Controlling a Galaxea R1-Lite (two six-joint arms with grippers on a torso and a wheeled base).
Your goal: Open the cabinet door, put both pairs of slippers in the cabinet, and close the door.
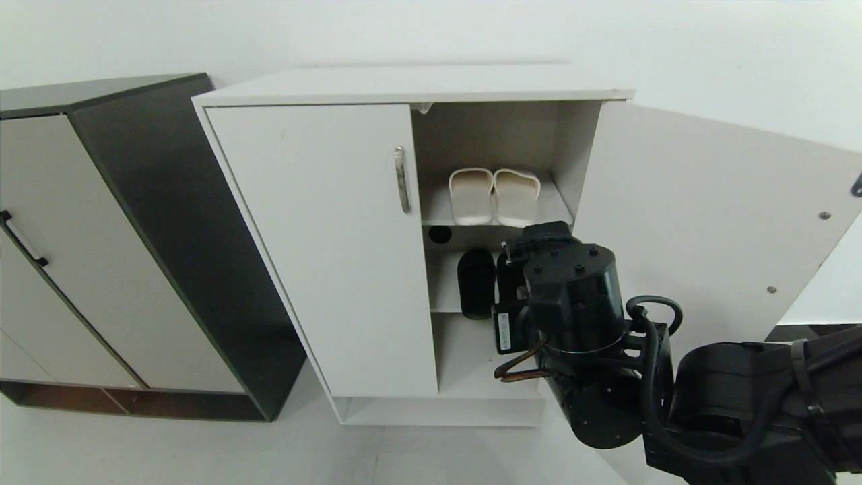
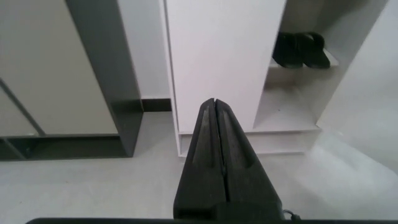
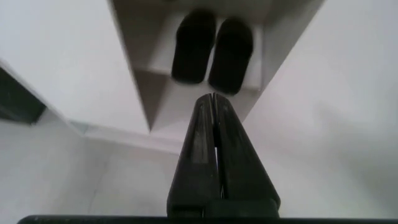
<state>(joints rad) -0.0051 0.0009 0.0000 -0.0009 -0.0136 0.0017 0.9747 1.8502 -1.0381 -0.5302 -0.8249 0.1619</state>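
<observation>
Cabinet: the left door is shut. The right door is swung wide, out at 3 o'clock from the opening. A second, dark-sided cabinet stands just beside it at 9 o'clock.

We judge both pairs stowed, so closing the door is what's left. To do it well:
- get the right arm out of the opening first, since it sits right in front of the shelves
- come round to the door's outer face, near the free edge
- push along the hinge arc toward 9 o'clock, slow at the end so it doesn't bounce
- watch that the cable loop at the wrist doesn't catch the door edge

Contents:
- upper shelf: white slippers, side by side, touching
- middle shelf, at 6 o'clock of the white pair: black slippers, side by side, partly hidden behind the wrist in the head view

Neither pair looks to overhang its shelf edge, so we expect no fouling.

Tools:
- right gripper: fingers pressed together, nothing between them, pointing at the black pair from just outside the opening
- left gripper: also closed up and holding nothing, well back, facing the shut door

Handle on the left door: we don't need it.
</observation>
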